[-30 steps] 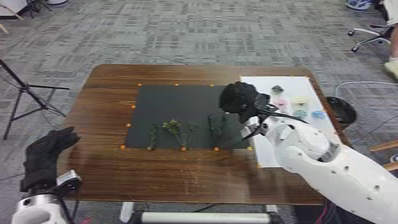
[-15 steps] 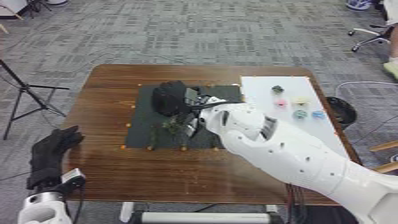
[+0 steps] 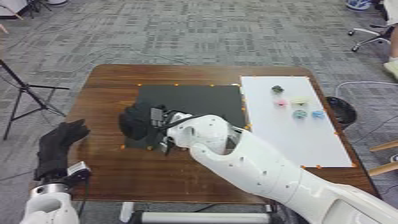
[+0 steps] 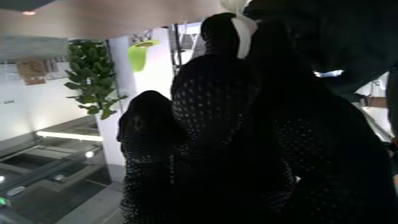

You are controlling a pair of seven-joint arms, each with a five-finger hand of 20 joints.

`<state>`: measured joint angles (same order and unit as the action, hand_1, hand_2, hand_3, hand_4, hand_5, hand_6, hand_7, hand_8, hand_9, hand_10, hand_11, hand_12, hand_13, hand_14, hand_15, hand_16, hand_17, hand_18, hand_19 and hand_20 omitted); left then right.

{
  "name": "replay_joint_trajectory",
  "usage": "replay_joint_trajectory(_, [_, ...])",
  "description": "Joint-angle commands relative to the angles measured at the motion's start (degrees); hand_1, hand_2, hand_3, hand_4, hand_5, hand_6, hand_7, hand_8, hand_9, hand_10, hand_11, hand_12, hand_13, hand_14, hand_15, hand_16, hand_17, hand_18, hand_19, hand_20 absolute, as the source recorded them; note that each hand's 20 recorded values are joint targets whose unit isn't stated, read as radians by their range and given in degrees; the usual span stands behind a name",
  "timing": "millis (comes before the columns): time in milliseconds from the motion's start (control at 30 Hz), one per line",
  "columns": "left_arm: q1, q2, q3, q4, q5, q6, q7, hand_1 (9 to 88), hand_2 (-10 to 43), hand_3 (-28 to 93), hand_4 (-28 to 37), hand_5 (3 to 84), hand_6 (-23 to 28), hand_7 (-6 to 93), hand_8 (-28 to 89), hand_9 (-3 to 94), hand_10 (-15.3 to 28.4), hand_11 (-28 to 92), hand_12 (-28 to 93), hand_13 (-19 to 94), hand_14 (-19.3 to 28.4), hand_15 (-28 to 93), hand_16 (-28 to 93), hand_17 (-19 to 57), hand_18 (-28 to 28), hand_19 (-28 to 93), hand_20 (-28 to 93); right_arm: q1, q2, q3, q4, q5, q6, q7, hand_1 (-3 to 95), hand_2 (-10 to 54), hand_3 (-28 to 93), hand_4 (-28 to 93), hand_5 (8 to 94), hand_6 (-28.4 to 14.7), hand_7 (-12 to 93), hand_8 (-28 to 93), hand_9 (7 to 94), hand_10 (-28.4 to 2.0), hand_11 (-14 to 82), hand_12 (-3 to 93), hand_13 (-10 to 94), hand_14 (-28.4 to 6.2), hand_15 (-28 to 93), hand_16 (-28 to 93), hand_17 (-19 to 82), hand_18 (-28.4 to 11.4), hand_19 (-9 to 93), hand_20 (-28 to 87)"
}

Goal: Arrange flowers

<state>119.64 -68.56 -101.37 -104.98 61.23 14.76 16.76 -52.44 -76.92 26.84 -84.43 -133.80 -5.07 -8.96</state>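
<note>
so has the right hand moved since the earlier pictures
Yes, leftward: the right hand went from the white sheet to the left edge of the black mat.

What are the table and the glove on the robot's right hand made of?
The table looks like smooth brown wood, by its faint streaks, though laminate is possible. The right hand wears what seems matte knitted fabric, by its dotted texture.

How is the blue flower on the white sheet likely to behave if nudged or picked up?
The blue flower looks small, so it is probably light. Its roundish outline suggests it might roll or slide over the flat white sheet if nudged.
</note>
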Motion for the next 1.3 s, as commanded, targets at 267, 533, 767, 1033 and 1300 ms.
replay_joint_trajectory(267, [-2.01,0.48,2.32,-0.02,-0.67,-2.06,-0.33,23.9,9.5,68,-28.3,58.4,2.8,17.3,-7,56.8,15.4,23,15,47,19.0,27,2,11.3,12.2,12,22,-2.76,-4.03,2.74,6.23,-12.83,4.14,1.57,61.1,-9.5,59,-16,75.6,2.4,22,9,85.1,-9.1,2.7,31.1,89,-1.7,49,37,58,-11.5,89,50])
replay_joint_trajectory(533, [-1.98,0.33,2.25,-0.1,-0.6,-2.67,-0.42,23.8,9.4,67,-28.3,58.3,2.9,17.2,-7,56.6,15.2,23,15,47,19.0,27,2,11.2,12.2,12,22,-3.61,-4.83,4.09,6.35,-14.46,0.78,3.74,59.6,-7.0,58,-16,72.5,1.9,17,7,78.9,-9.2,3.8,25.4,89,-1.8,49,37,57,-11.7,91,47])
replay_joint_trajectory(767, [-1.76,0.1,1.86,-0.33,-0.45,-3.09,-0.42,23.8,9.3,67,-28.3,58.3,2.9,17.1,-7,56.4,15.1,23,15,47,19.0,27,2,11.1,12.2,12,22,-4.28,-5.03,5.34,4.93,-15.82,-5.92,3.3,55.1,-6.5,59,-14,67.2,0.7,15,7,71.3,-9.8,8.9,17.9,88,-2.2,50,35,56,-12.0,91,47])
replay_joint_trajectory(1033, [-1.69,-0.02,1.64,-0.47,-0.63,-2.75,-0.27,23.9,9.0,68,-28.2,58.2,2.9,17.0,-7,56.6,15.3,23,15,47,19.1,27,2,10.9,12.3,12,22,-1.98,-3.73,3.37,2.98,-11.82,-7.09,6.14,47.0,-9.0,65,-13,60.9,3.3,16,-1,66.7,-11.9,9.5,15.9,86,-2.4,50,34,55,-12.5,91,47])
replay_joint_trajectory(1300, [-1.17,-0.13,1.52,-0.77,-0.44,-2.74,-0.5,24.3,8.7,68,-27.9,58.3,1.7,17.6,-7,56.5,15.2,23,15,47,19.0,27,2,10.9,12.3,12,22,2.29,-1.67,1.16,-1.16,-4.67,-9.51,10.21,41.4,-9.5,66,-12,55.2,4.5,13,-9,59.4,-15.2,7.6,14.5,86,-3.2,49,33,55,-13.4,90,47])
